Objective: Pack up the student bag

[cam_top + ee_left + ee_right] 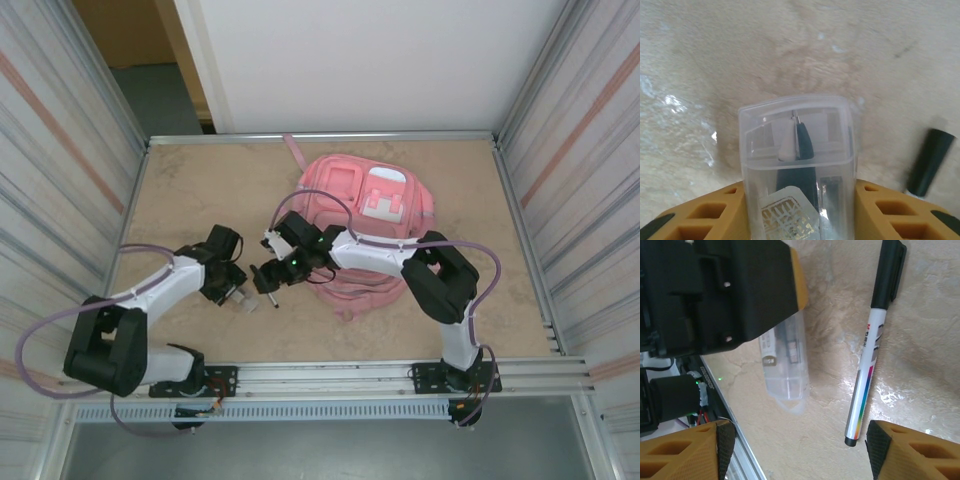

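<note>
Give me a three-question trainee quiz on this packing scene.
1. True or false: the marker lies on the table, outside the student bag.
2. What is the left gripper holding? A: clear case; B: marker; C: ruler.
3. Fill in: the right gripper has its jaws ___.
Key: 1 true; 2 A; 3 open.

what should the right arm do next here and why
Probably lower the right end effector and close on the marker. Its jaws stand open on either side of the marker's near end, and the marker lies flat and untouched on the table. The left end effector already grips the clear case, so the marker looks like the next item for the student bag.
</note>
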Robot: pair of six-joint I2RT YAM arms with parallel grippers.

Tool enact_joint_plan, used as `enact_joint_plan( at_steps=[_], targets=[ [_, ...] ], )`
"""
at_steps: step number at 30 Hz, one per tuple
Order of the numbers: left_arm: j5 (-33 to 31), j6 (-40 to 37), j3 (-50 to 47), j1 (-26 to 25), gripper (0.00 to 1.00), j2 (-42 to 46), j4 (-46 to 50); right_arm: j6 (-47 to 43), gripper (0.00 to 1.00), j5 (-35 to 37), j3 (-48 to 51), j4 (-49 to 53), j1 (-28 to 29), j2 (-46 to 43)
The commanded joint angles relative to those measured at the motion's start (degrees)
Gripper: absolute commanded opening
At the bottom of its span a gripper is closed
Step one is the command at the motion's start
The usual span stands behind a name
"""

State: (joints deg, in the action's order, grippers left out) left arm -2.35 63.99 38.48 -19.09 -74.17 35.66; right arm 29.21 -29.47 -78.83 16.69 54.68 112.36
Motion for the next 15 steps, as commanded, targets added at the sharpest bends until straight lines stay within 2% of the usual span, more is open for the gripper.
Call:
enact_joint_plan(
  at_steps=[1, 4, 7, 11, 14, 15],
  targets=[
    [5.0, -2.6, 1.7, 0.3, 0.47, 2.0, 2.0, 2.1, 0.72, -2.7, -0.2, 0.4, -1.1, -2.6],
    [7.3, -4.7, 3.8, -0.2, 0.46, 2.5, 2.8, 1.4, 0.73, -1.3, 1.7, 2.1, -3.2, -6.2],
    [7.5, -6.5, 6.5, -2.7, 0.46, 2.8, 3.8, -3.2, 0.73, 5.1, 1.7, 10.7, -6.6, -11.8],
    [8.0, -6.2, 9.8, -6.7, 0.46, 1.2, 4.0, -18.7, 0.77, 22.7, -0.2, 24.8, -9.1, -18.9],
    [7.8, -5.3, 11.9, -9.4, 0.46, 0.1, 3.8, -33.8, 0.77, 33.7, 4.3, 25.2, -9.8, -22.6],
    [7.3, -5.2, 12.5, -10.2, 0.46, -0.2, 3.7, -38.5, 0.77, 34.9, 6.6, 24.8, -9.8, -23.4]
  ],
)
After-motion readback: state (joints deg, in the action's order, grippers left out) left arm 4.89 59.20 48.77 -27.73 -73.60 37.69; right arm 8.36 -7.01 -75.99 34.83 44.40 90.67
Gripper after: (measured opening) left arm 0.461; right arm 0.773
